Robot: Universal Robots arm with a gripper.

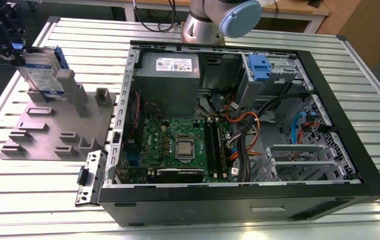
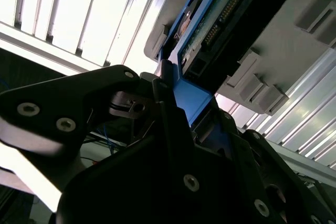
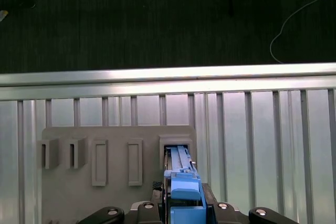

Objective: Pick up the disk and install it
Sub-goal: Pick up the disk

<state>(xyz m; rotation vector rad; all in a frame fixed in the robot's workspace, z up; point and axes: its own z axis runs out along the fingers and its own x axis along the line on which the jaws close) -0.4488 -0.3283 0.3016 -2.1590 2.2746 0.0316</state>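
A slatted metal table [image 1: 36,200] carried an open black computer case [image 1: 243,207] lying on its side, with the base of the robot arm [image 1: 210,20] standing just behind it. Inside the case, a grey power supply [image 1: 169,75] sat at the far end above a green motherboard [image 1: 176,140], with a grey drive cage [image 1: 277,82] and its fixed blue tab [image 1: 260,67] toward the exterior view's right.

Beside the case, on the exterior view's left, a grey slotted rack [image 1: 36,135] lay flat on the table. The disk [image 1: 43,75] stood upright on edge in a slot at the rack's far end (silver body, blue carrier around it), well apart from the case and not yet installed.

The black gripper [image 1: 15,50] was at the disk's upper end. In the second wrist view the gripper [image 2: 189,108] had its fingers [image 2: 163,85] closed narrowly against the blue carrier of the disk [image 2: 210,19], whose lower part sat in the rack [image 2: 294,45]. The first wrist view looked down along the disk [image 3: 181,182], seated in the end slot of the rack [image 3: 113,140], with the other slots in the row to one side.
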